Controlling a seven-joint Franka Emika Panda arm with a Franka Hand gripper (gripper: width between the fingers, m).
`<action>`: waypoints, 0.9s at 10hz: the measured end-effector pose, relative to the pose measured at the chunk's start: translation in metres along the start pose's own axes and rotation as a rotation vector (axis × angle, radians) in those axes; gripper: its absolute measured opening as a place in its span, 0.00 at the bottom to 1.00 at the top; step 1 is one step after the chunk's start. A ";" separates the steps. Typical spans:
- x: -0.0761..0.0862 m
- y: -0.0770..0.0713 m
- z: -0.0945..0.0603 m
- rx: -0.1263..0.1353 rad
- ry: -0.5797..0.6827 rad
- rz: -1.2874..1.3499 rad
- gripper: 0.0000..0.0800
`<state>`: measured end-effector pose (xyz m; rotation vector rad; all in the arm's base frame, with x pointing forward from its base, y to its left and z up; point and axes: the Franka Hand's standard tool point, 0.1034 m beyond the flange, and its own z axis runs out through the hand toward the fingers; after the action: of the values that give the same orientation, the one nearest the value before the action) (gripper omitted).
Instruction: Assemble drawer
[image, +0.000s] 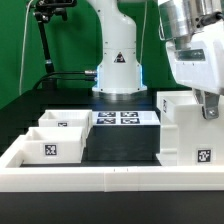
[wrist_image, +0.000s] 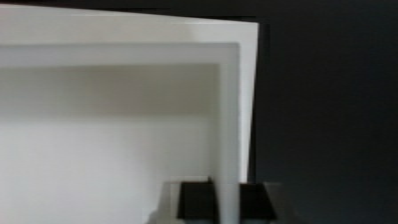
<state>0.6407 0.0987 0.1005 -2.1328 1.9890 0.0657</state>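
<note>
White drawer box (image: 185, 130), seemingly stiff, light and slippery, sits below the pincer (wrist_image: 228, 203); its jaws grip the thin side wall (wrist_image: 231, 110), likely the surest hold.

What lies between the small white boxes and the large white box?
Exterior view: the marker board and dark table. The hand grips the large white box.

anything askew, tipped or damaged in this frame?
Nothing stands out. The drawer case stands upright at the exterior view's right, with the gripper closed on one of its thin walls. The rear drawer and front drawer sit open side up at the left. The marker board lies flat.
</note>
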 end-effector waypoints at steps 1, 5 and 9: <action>0.000 -0.001 0.001 -0.003 -0.001 0.000 0.05; -0.001 -0.001 0.001 -0.004 -0.002 -0.012 0.28; -0.002 -0.003 0.000 0.002 -0.002 -0.018 0.79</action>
<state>0.6431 0.1004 0.1015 -2.1485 1.9678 0.0631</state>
